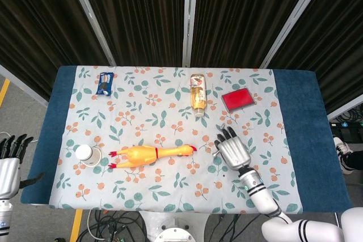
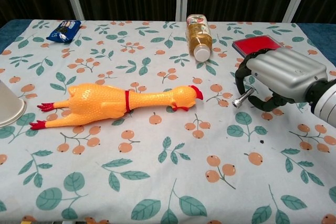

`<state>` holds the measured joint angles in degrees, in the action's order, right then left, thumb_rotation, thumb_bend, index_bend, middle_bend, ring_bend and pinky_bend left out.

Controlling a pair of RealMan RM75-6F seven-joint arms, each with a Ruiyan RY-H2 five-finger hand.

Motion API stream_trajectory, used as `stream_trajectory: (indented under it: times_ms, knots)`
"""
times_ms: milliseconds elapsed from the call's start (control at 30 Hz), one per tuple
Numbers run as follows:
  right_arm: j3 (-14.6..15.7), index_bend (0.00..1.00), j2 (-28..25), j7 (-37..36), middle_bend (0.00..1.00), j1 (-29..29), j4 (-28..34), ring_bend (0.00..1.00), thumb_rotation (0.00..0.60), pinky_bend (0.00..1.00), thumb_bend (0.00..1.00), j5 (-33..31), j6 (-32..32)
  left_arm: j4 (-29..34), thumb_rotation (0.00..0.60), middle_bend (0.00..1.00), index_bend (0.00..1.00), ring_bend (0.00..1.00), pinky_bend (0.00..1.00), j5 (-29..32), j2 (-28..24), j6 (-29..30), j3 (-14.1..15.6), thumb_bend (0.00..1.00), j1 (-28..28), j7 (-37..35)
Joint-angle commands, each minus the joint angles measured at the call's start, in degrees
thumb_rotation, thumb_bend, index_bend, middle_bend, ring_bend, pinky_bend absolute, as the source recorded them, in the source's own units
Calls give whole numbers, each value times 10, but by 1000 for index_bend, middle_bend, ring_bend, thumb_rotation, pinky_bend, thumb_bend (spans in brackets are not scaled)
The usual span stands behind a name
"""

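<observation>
So the right hand [image 2: 273, 80] is hovering just above the worktop [image 2: 157, 182] with its fingers curled downward and closed on a small metal bolt, so it holds that and looks more loosely cupped than clenched. The rubber chicken [image 2: 118, 100] lies flat on its side off to that hand's left, beak end toward it, near but not touching. Just beyond the hand sits the red pad [image 2: 257, 44], and the bottle [image 2: 198, 36] lies on its side a bit further out and left of it. The left hand [image 1: 10, 160] is hanging off the worktop's edge with fingers apart, well away from everything; the paper cup [image 1: 87, 153] is the closest thing to it, and the snack packet [image 1: 105, 83] is far out past that. My worry: those curled fingertips are low over the floral cloth [image 2: 79, 61], so a sideways sweep could snag it and drag things along, or a fingertip could nudge the chicken's head and spin it out of reach
</observation>
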<state>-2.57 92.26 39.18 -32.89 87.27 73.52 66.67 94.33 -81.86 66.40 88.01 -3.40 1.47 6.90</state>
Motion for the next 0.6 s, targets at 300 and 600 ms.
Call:
stream_trajectory:
  times_ms: [300, 600]
  knots:
    - [16, 594, -42, 160, 324, -63, -31, 158, 600, 44, 417, 128, -23, 2, 600, 81, 152, 0, 2, -5, 0, 7, 2, 0, -5, -2]
    - [24, 598, -5, 243, 324, -88, -112, 158, 600, 0, 416, 156, -62, -1, 600, 81, 152, 0, 3, -4, 1, 8, 3, 0, -7, -6]
